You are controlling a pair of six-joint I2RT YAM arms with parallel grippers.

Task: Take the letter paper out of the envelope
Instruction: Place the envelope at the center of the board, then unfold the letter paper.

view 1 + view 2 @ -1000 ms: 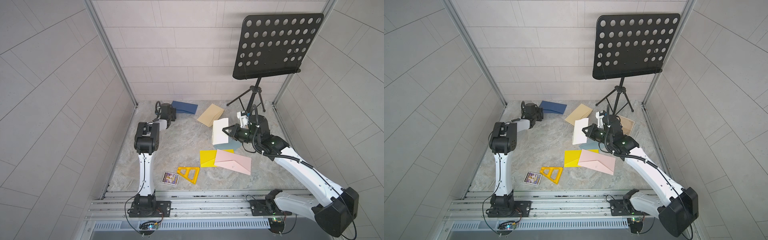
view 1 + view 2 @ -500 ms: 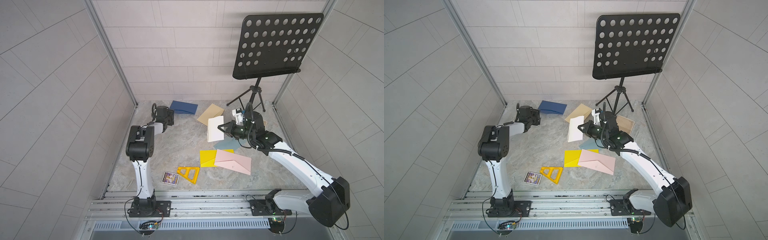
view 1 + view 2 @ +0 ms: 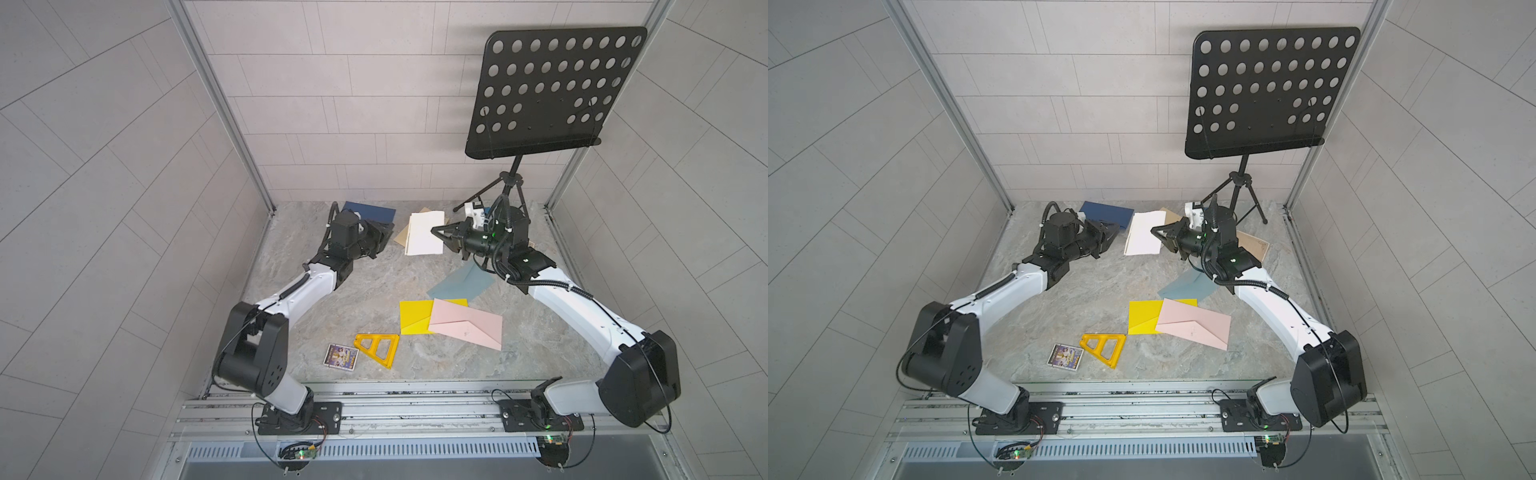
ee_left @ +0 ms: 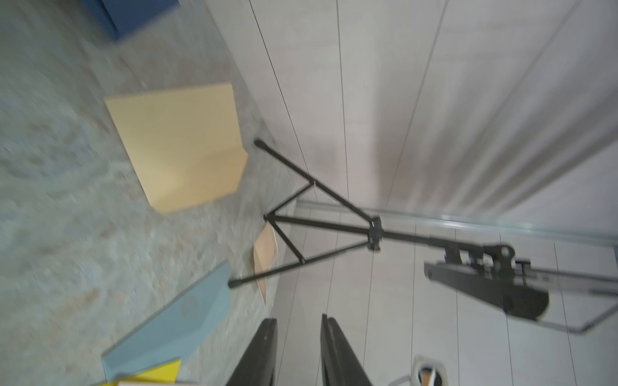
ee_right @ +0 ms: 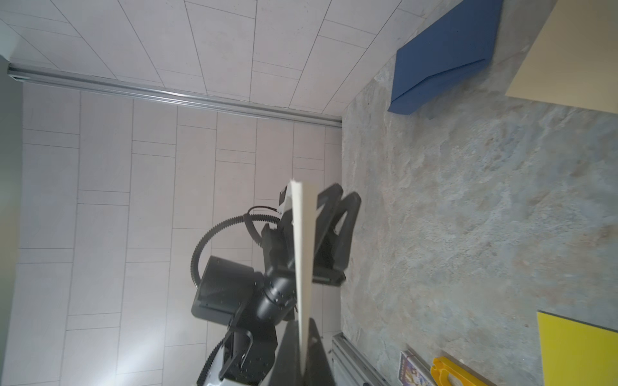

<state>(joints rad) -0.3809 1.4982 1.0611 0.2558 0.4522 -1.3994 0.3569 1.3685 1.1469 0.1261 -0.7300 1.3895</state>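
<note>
right gripper (image 3: 435, 230) pinching the white letter paper (image 3: 423, 233) up off the table (left gripper (image 4: 298, 319) fingers narrowly apart, empty)

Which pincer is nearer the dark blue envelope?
Left. The left pincer is just beside the dark blue envelope; the right pincer, gripping the white paper, is farther away.

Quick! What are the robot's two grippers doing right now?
Left gripper: partly open, holding nothing.
Right gripper: closed on the white paper.
</note>
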